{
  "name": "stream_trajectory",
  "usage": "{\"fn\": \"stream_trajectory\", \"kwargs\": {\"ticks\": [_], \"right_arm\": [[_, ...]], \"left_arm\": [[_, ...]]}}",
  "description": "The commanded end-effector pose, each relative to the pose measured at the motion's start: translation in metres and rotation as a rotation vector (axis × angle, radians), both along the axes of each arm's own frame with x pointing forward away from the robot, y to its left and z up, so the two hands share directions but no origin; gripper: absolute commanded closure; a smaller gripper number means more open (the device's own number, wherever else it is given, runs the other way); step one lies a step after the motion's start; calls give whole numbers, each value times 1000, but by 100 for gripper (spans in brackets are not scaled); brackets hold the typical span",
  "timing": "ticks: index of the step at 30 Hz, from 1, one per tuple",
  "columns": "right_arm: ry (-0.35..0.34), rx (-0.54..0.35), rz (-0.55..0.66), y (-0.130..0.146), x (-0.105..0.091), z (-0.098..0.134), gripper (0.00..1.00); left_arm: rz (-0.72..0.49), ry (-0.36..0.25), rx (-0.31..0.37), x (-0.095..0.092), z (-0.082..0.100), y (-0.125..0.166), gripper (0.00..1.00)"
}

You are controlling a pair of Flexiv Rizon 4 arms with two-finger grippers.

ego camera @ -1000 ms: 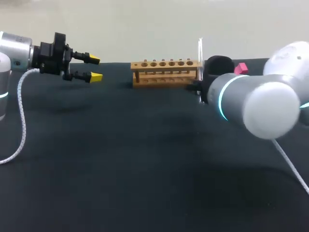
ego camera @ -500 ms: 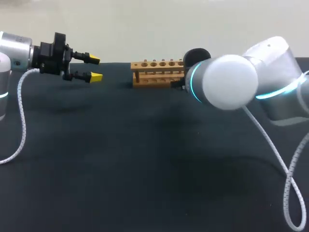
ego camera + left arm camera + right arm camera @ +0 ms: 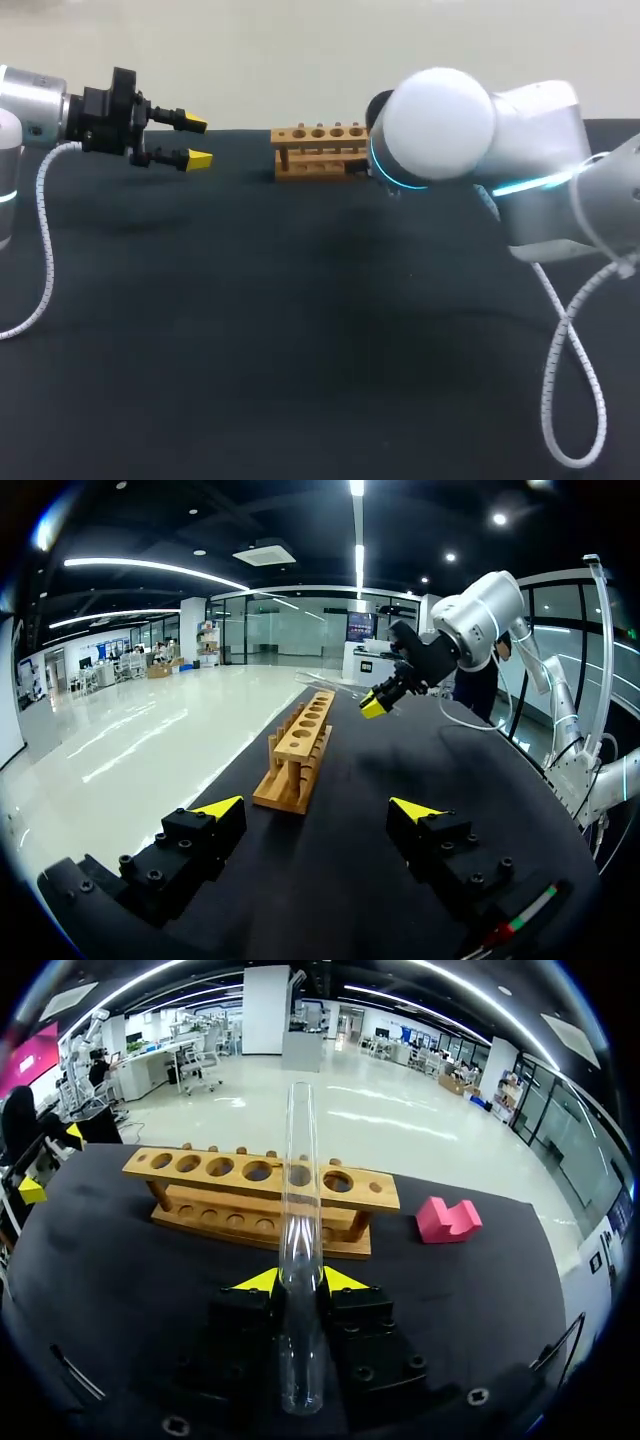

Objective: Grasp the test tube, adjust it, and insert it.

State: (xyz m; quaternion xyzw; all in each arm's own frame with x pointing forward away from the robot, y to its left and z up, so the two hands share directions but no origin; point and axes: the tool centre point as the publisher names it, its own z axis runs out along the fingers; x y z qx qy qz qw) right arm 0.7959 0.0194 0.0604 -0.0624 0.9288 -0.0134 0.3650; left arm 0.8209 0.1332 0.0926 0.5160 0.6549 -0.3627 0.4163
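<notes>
Glass test tube (image 3: 300,1210) held near rack (image 3: 230,1186)

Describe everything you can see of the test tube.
The test tube is a long, clear glass cylinder that looks empty. The right gripper is shut on it, its yellow tips pinching it from both sides, with more of its length ahead of the fingers than behind. It points toward the wooden rack. In the left wrist view it hangs tilted above the rack, in no hole.

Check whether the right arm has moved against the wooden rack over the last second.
Yes. In the head view the right arm has swung toward the left arm's side and now covers the right end of the wooden rack, which showed before.
</notes>
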Motion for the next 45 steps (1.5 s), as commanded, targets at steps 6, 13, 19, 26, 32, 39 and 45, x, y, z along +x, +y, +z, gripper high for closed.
{"fn": "stream_trajectory", "kwargs": {"ticks": [6,13,19,26,32,39,45], "right_arm": [[35,3,-13,4,10,-4,100],[36,2,-20,4,17,-7,100],[48,5,-23,3,23,-11,100],[77,20,-30,2,25,-20,100],[107,31,-29,3,25,-27,100],[134,40,-26,3,26,-34,100],[147,46,-27,2,27,-39,100]], "left_arm": [[0,-3,-2,0,-1,0,0],[0,-3,-2,0,-1,0,0],[0,-3,-2,0,-1,0,0],[0,-3,-2,0,-1,0,0],[0,-3,-2,0,-1,0,0],[0,-3,-2,0,-1,0,0],[0,-3,-2,0,-1,0,0]]}}
